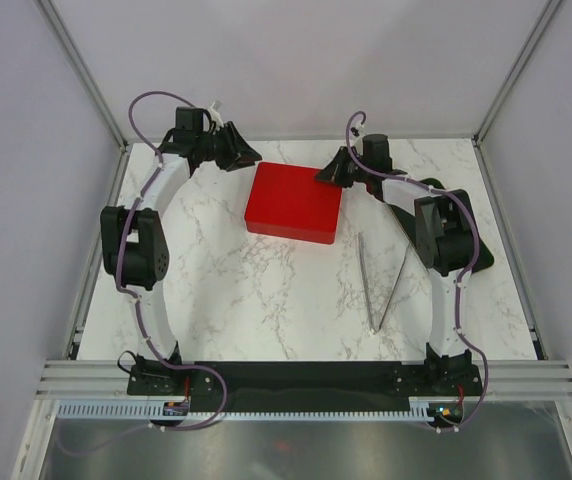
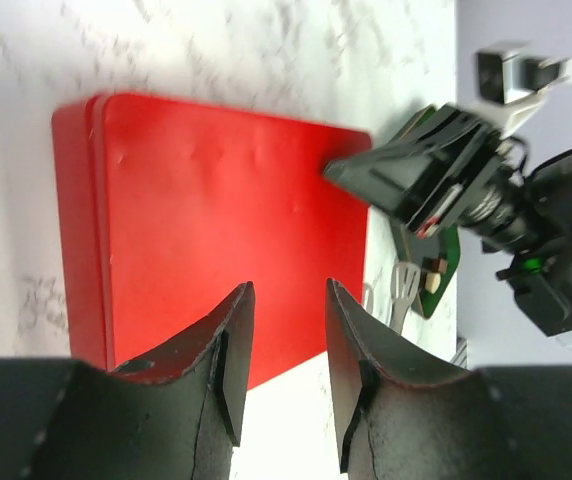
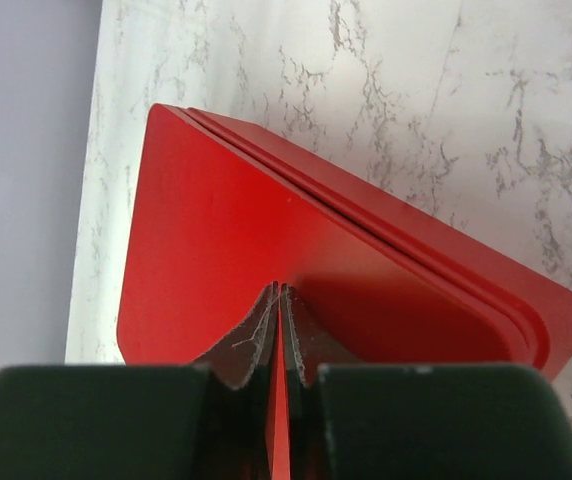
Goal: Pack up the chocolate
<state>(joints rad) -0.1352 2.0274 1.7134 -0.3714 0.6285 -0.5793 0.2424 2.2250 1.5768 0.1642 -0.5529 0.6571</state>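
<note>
From above, I see the red box [image 1: 288, 233] closed, toward the far edge of the table [image 1: 236, 310]. The left gripper [image 1: 234, 155] is off its far left corner and the right gripper [image 1: 328, 175] is at its far right corner. No chocolate shows anywhere; if packed, it sits under the lid [image 1: 296, 198].

Left wrist: the fingers stand spread, holding nothing, over the box's edge.

Right wrist: the fingers are pressed together over what looks like the lid's flat top. I judge that narrow pinch could slip, or drag the whole box.
</note>
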